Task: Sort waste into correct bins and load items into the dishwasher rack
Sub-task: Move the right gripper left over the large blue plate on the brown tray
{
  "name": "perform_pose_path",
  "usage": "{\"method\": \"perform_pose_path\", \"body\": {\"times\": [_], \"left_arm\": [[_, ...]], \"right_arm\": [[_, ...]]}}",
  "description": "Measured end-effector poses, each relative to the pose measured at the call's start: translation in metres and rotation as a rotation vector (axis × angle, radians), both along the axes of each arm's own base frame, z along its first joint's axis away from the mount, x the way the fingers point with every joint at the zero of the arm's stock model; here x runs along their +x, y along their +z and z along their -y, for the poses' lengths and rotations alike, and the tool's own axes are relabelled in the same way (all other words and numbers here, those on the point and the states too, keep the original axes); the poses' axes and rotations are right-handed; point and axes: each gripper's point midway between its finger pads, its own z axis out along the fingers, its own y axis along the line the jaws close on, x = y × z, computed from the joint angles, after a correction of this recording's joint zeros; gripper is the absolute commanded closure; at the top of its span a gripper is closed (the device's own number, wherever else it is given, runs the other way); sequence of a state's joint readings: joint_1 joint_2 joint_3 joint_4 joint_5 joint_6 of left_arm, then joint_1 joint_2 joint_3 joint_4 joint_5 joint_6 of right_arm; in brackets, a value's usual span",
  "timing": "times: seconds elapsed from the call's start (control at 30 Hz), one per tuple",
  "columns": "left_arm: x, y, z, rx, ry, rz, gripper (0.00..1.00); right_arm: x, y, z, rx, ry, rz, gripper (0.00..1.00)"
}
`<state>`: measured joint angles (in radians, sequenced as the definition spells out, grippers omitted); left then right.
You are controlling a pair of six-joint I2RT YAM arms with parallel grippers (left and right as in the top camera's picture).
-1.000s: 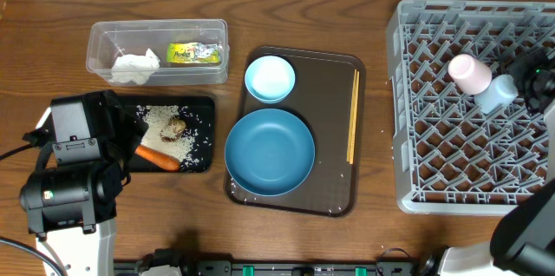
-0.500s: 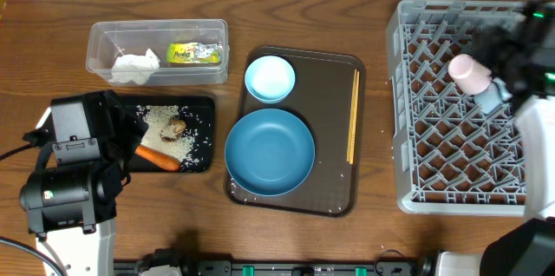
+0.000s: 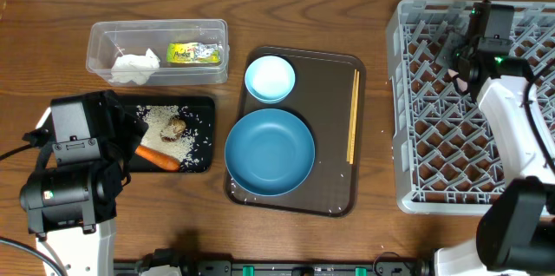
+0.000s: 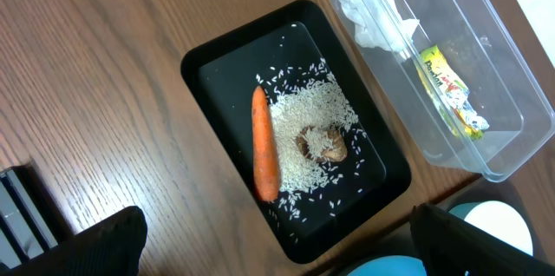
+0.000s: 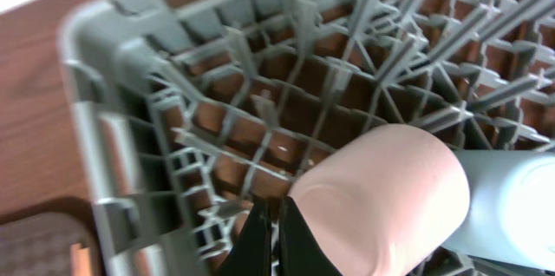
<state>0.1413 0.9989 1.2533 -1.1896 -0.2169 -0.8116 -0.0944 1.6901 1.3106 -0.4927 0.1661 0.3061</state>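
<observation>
In the right wrist view my right gripper point(image 5: 276, 234) is shut with nothing between its fingers, just left of the whitish-pink cup point(image 5: 381, 198). That cup lies beside the pale-blue cup point(image 5: 512, 211) in the grey dishwasher rack point(image 3: 451, 137). From overhead the right arm hides both cups. My left gripper point(image 4: 286, 259) hangs open above the near end of the black tray point(image 4: 208, 59), which holds the carrot point(image 4: 264, 141), brown lump point(image 4: 323, 146) and rice point(image 4: 303, 115). The clear tub point(image 3: 156, 26) contains the wrapper point(image 3: 194, 52) and tissue point(image 3: 132, 66).
A dark-brown serving tray point(image 3: 334, 180) in the middle of the table carries the blue plate point(image 3: 270, 152), the small bowl point(image 3: 270, 78) and the chopsticks point(image 3: 353, 115) along its right side. The left arm's base stands at the front left.
The right arm has swung from the rack's right edge to over its back part, covering the cups from above, and its gripper has shut. The left arm has not moved.
</observation>
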Motion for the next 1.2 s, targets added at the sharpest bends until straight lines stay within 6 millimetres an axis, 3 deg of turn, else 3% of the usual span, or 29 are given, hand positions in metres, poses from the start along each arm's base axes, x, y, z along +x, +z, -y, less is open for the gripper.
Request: {"method": "perform_pose_path", "body": {"times": [0.43, 0.9, 1.0, 1.03, 1.1, 1.2], "left_arm": [[0.0, 0.0, 0.0, 0.0, 0.0, 0.0, 0.02], [0.0, 0.0, 0.0, 0.0, 0.0, 0.0, 0.02], [0.0, 0.0, 0.0, 0.0, 0.0, 0.0, 0.02], [0.0, 0.0, 0.0, 0.0, 0.0, 0.0, 0.02], [0.0, 0.0, 0.0, 0.0, 0.0, 0.0, 0.02], [0.0, 0.0, 0.0, 0.0, 0.0, 0.0, 0.02]], "right_arm": [[-0.018, -0.014, 0.044, -0.033, -0.114, -0.069, 0.99], [-0.029, -0.017, 0.055, -0.038, -0.148, -0.107, 0.98], [-0.03, -0.004, 0.05, -0.018, -0.137, -0.07, 0.81], [-0.03, 0.005, 0.048, -0.01, -0.133, -0.047, 0.71], [-0.031, 0.028, 0.041, 0.01, -0.112, 0.015, 0.51], [-0.032, 0.073, 0.016, 0.046, -0.029, 0.138, 0.36]]}}
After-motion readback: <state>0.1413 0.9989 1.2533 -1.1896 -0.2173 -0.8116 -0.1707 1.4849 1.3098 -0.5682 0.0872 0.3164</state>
